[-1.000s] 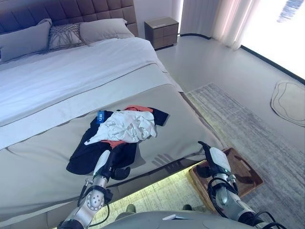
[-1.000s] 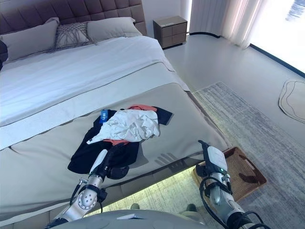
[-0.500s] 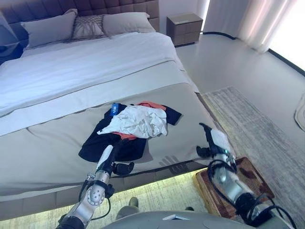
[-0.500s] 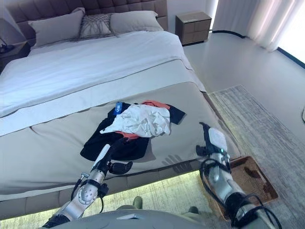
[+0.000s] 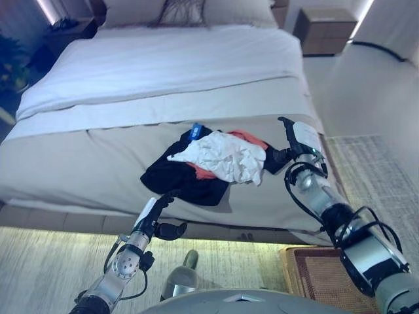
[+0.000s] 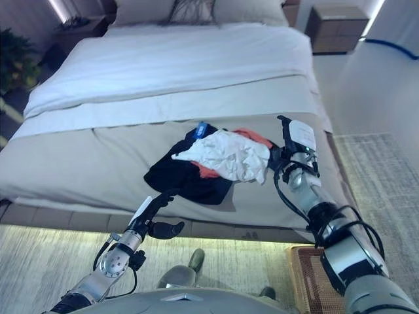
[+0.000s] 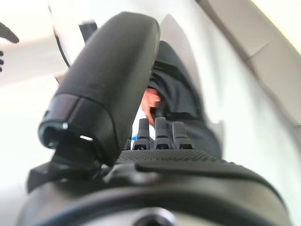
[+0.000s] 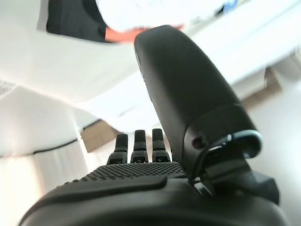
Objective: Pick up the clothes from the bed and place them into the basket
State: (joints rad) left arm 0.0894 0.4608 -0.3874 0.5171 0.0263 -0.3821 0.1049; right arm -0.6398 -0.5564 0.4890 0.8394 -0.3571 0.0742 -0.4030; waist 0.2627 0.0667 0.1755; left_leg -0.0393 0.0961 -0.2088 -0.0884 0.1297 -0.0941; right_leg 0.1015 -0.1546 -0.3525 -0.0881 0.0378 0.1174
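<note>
A pile of clothes lies on the beige cover near the foot of the bed [image 5: 78, 163]: a crumpled white garment [image 5: 222, 156] on top of a black one [image 5: 173, 180], with an orange piece [image 5: 252, 137] and a blue tag [image 5: 194, 133] showing. My right hand [image 5: 298, 140] is open well above the bed, just right of the pile, near its black sleeve. My left hand [image 5: 160, 212] is open, low at the bed's front edge, short of the black garment. The brown woven basket [image 5: 314, 278] stands on the floor at the lower right, partly hidden by my right arm.
Pillows [image 5: 186, 10] lie at the headboard. A nightstand [image 5: 324, 29] stands far right and another [image 5: 65, 29] far left. A grey rug [image 5: 386, 170] covers the floor right of the bed. A plant [image 6: 16, 65] is at the left.
The camera has swung left. My right hand rose from beside the basket up over the bed, next to the pile. My left hand stays low at the bed's edge.
</note>
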